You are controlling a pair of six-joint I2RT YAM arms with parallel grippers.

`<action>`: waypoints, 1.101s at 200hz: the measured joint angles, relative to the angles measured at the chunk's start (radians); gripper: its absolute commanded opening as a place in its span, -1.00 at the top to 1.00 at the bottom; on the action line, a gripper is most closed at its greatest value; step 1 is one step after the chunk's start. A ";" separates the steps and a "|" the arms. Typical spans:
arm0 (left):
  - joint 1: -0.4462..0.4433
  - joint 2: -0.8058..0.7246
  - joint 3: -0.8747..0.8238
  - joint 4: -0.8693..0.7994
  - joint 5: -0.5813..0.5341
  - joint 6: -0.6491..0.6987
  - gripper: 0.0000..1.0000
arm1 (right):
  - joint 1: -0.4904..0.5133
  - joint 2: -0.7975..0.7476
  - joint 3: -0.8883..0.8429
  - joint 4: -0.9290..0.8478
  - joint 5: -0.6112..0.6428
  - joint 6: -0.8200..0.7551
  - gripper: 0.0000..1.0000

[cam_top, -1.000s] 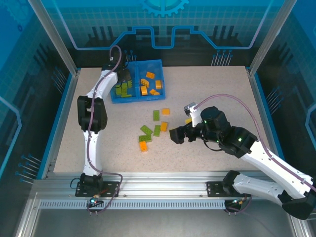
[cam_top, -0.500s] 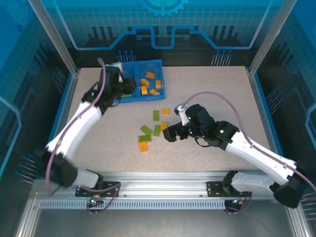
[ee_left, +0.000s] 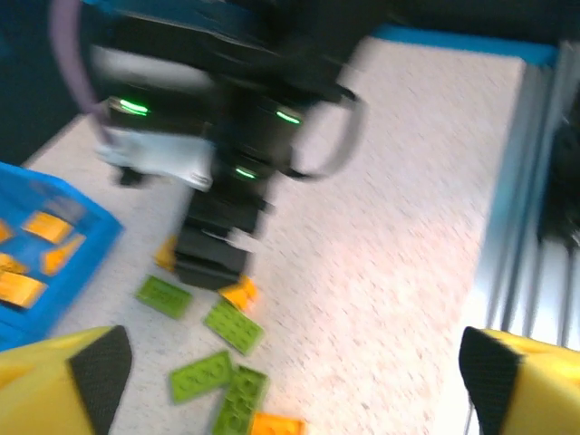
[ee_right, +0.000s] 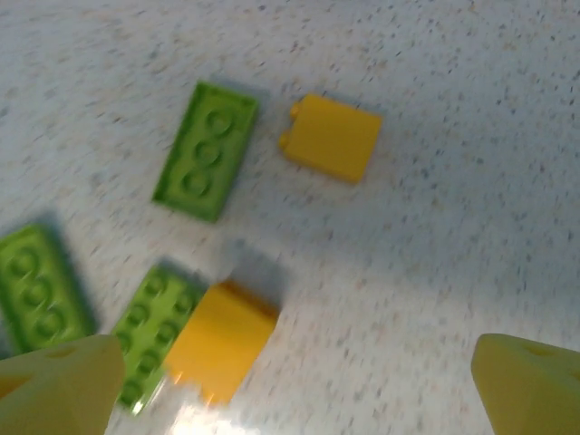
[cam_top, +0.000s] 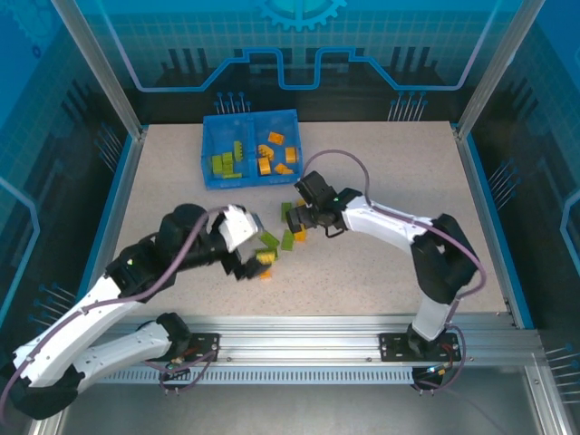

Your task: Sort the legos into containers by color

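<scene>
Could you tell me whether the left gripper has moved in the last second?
Yes: the left gripper moved from the tray toward the near edge, beside the loose legos.

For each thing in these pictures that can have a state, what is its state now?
left gripper: open, holding nothing.
right gripper: open, holding nothing.
tray: flat on the table, partly filled.
sorted green bricks: in the left compartment.
sorted orange bricks: in the right compartment.
loose bricks: lying on the table, green and orange mixed, not sorted yet.
</scene>
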 measured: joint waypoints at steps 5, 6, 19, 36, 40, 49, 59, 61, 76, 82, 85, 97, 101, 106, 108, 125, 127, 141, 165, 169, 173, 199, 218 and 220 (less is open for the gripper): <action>-0.004 -0.011 -0.023 -0.008 0.012 0.033 -0.97 | -0.007 0.023 0.020 0.001 0.002 -0.003 -0.96; -0.005 -0.013 -0.026 -0.010 0.013 0.039 -0.97 | -0.010 0.031 0.026 0.001 0.002 -0.005 -0.96; -0.010 -0.042 -0.077 -0.025 0.033 0.117 -0.97 | -0.030 0.088 0.076 0.003 0.002 -0.016 -0.92; -0.011 -0.080 -0.127 -0.027 0.047 0.194 -0.97 | -0.051 0.158 0.136 0.000 0.002 -0.032 -0.80; -0.011 -0.087 -0.135 -0.027 0.048 0.206 -0.97 | -0.056 0.174 0.149 -0.001 0.001 -0.038 -0.78; -0.011 -0.101 -0.150 -0.027 0.048 0.233 -0.97 | -0.064 0.203 0.174 -0.004 -0.002 -0.040 -0.74; -0.011 -0.110 -0.163 -0.026 0.049 0.257 -0.97 | -0.075 0.230 0.194 -0.006 -0.008 -0.043 -0.68; -0.011 -0.111 -0.166 -0.026 0.050 0.262 -0.97 | -0.077 0.236 0.198 -0.007 -0.010 -0.044 -0.67; -0.011 -0.113 -0.174 -0.026 0.050 0.285 -0.97 | -0.090 0.266 0.221 -0.016 -0.026 -0.043 -0.60; -0.011 -0.111 -0.174 -0.025 0.050 0.293 -0.97 | -0.095 0.277 0.233 -0.022 -0.034 -0.045 -0.59; -0.011 -0.108 -0.174 -0.026 0.050 0.296 -0.97 | -0.097 0.282 0.238 -0.024 -0.036 -0.045 -0.59; -0.011 -0.102 -0.175 -0.025 0.050 0.306 -0.97 | -0.103 0.305 0.267 -0.032 -0.051 -0.044 -0.59; -0.011 -0.100 -0.175 -0.025 0.050 0.307 -0.97 | -0.105 0.313 0.277 -0.032 -0.059 -0.045 -0.59; -0.011 -0.099 -0.175 -0.025 0.049 0.309 -0.98 | -0.105 0.321 0.287 -0.033 -0.063 -0.044 -0.59; -0.011 -0.098 -0.175 -0.025 0.049 0.310 -0.97 | -0.105 0.323 0.290 -0.034 -0.063 -0.044 -0.59; -0.011 -0.099 -0.177 -0.024 0.047 0.311 -0.97 | -0.105 0.344 0.313 -0.039 -0.075 -0.041 -0.58; -0.011 -0.099 -0.177 -0.024 0.047 0.311 -0.97 | -0.105 0.347 0.315 -0.039 -0.078 -0.041 -0.57; -0.011 -0.099 -0.178 -0.024 0.047 0.311 -0.97 | -0.105 0.362 0.329 -0.048 -0.081 -0.037 -0.49; -0.011 -0.099 -0.178 -0.024 0.047 0.311 -0.98 | -0.103 0.392 0.344 -0.058 -0.074 -0.021 -0.38; -0.011 -0.099 -0.178 -0.024 0.046 0.311 -0.97 | -0.101 0.397 0.344 -0.061 -0.069 -0.020 -0.37; -0.011 -0.099 -0.178 -0.024 0.046 0.311 -0.97 | -0.100 0.400 0.344 -0.066 -0.061 -0.018 -0.35; -0.011 -0.098 -0.179 -0.020 0.042 0.311 -0.97 | -0.085 0.406 0.346 -0.068 -0.023 0.001 -0.18; -0.011 -0.099 -0.180 -0.017 0.039 0.311 -0.97 | -0.079 0.406 0.344 -0.063 -0.010 0.011 -0.09; -0.011 -0.098 -0.180 -0.017 0.039 0.311 -0.97 | -0.079 0.406 0.344 -0.062 -0.010 0.011 -0.08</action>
